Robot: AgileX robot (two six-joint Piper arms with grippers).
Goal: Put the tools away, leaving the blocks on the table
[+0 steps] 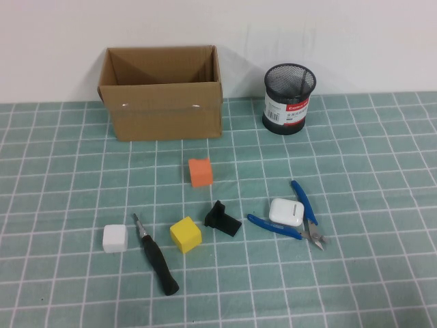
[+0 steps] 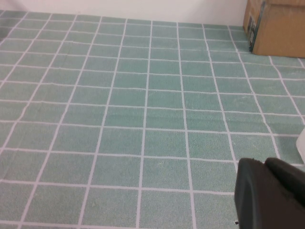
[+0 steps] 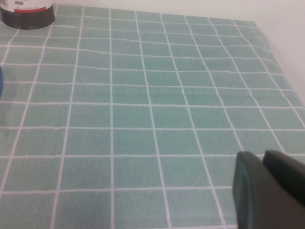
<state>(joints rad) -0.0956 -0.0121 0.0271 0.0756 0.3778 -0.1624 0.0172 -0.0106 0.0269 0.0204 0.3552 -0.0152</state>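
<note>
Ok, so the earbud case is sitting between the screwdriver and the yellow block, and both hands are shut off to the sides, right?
Not quite. The high view shows the earbud case between the handles of the blue pliers, well away from the screwdriver and yellow block. The rest holds: left hand and right hand are shut, off to the sides.

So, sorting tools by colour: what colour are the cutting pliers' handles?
Blue, on the small metal cutting pliers; clearest in the high view.
</note>
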